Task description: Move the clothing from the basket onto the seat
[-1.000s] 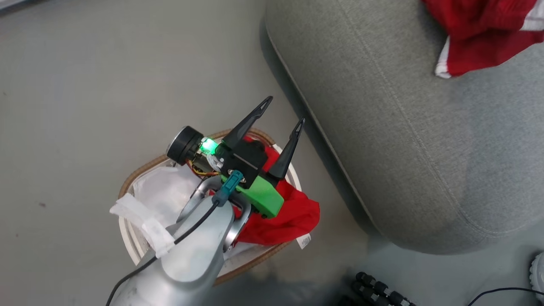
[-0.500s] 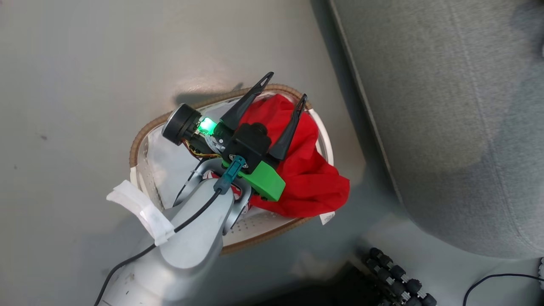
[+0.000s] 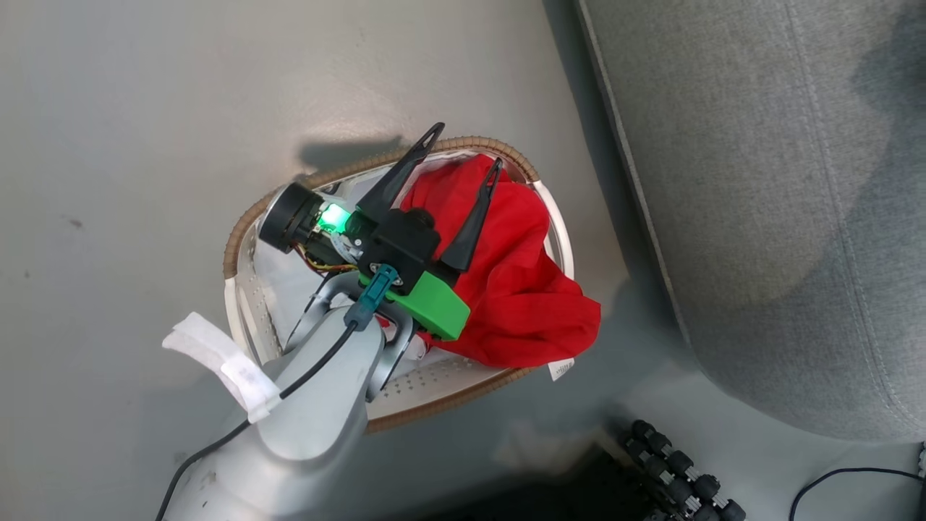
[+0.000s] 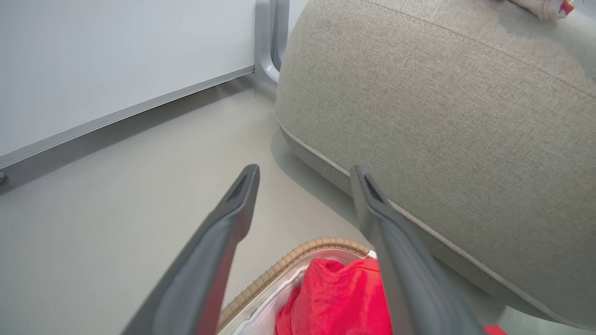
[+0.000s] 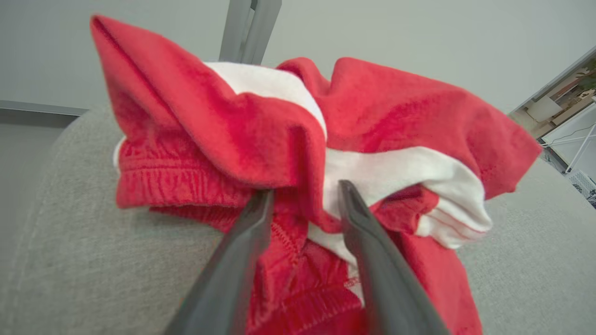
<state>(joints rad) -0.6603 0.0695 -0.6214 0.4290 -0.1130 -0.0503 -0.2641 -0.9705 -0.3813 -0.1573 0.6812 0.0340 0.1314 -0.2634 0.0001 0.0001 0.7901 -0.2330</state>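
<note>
Swung round since a second ago, the head camera has lost the sofa [image 3: 759, 217] garment [image 5: 223, 130] from its view. The left gripper [image 3: 467, 143] tips, which then showed past the far rim of the basket [image 3: 233, 246], now show over it.

The sofa lies to the right of the left gripper and ahead of it. Its rounded grey edge [image 4: 442, 116] is near the basket but apart from it. Under the right gripper [image 5: 306, 190] the same grey cloth [image 5: 70, 256] bears the garment. The floor [image 3: 145, 108] spreads to the left of the left gripper and ahead of it.

The basket sits straight below the left gripper [image 4: 306, 171], and its brown rim [image 4: 288, 260] shows between the two fingers in the left wrist view. A second red garment [image 3: 521, 289] is bunched in the basket's right half, below and to the right of those fingers. One fold hangs over the near rim, with a white tag [image 3: 561, 369] outside it. The left gripper hangs over this garment [image 4: 340, 298] with its fingers spread wide and nothing between them.

The garment on the sofa, red with white bands, is heaped right at the right gripper's tips. Those fingers stand parted with a red fold between them. Whether they touch it I cannot tell.

Black rollers [image 3: 673, 463] and a cable [image 3: 854, 474] lie on the floor behind and to the right of the left gripper, well apart from it.
</note>
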